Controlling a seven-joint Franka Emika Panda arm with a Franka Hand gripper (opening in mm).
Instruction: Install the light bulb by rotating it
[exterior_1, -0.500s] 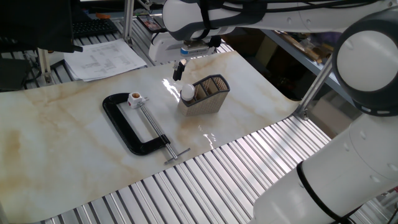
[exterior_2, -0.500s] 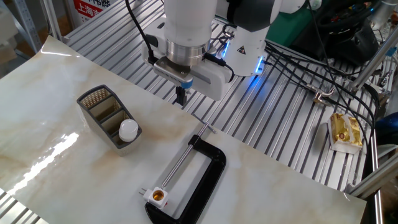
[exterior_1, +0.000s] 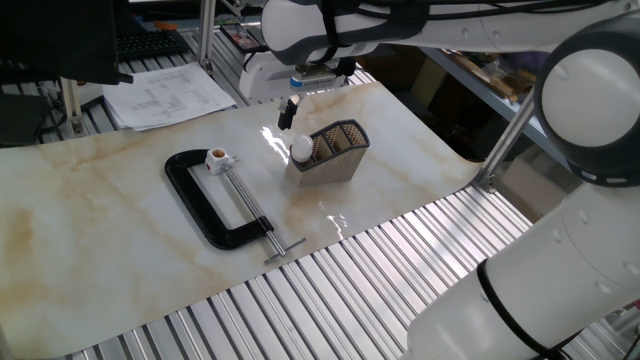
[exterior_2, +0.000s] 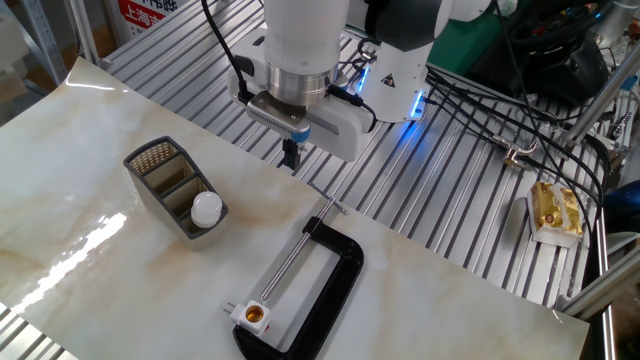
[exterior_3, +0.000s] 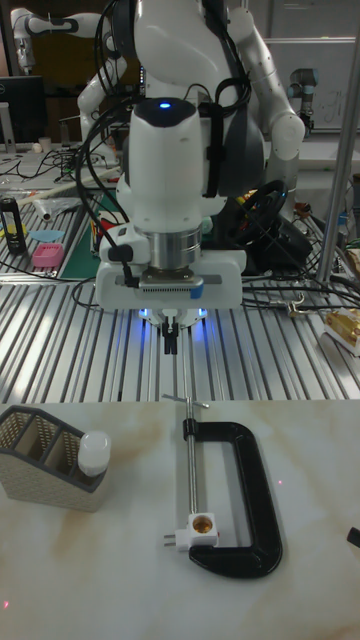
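Marble-patterned table (exterior_2: 90, 240) lay over a ribbed aluminium bench (exterior_2: 460, 200), w/ cables (exterior_2: 500, 110) and lab clutter behind. White Franka arm (exterior_1: 590, 120) reached over the far edge of the table in one fixed view, its wrist lit blue in the tall fixed view. Black C-clamp (exterior_3: 250, 500) lay flat on the marble, screw rod pointing toward the robot base. Clamped at its closed end sat a small white socket (exterior_3: 202, 527) w/ orange centre facing up.

Mesh basket (exterior_2: 170, 185), grey, w/ dividers, stood well apart from the clamp, on the other side of the table. Light bulb (exterior_2: 207, 208) sat upright in the end compartment of that basket, white globe poking above the rim, base hidden inside. In the tall fixed view it showed at the basket's right end (exterior_3: 92, 452), nearest the clamp.

Gripper (exterior_2: 291, 155) hung above the table edge, clear of the surface, roughly in line w/ the clamp's rod in the tall fixed view and just beside the basket in one fixed view. Fingers (exterior_3: 171, 335) pointed down, dark, pressed together or nearly so, nothing between them.

Small yellow-gold packet (exterior_2: 553, 212) lay on the bench, far from everything else.
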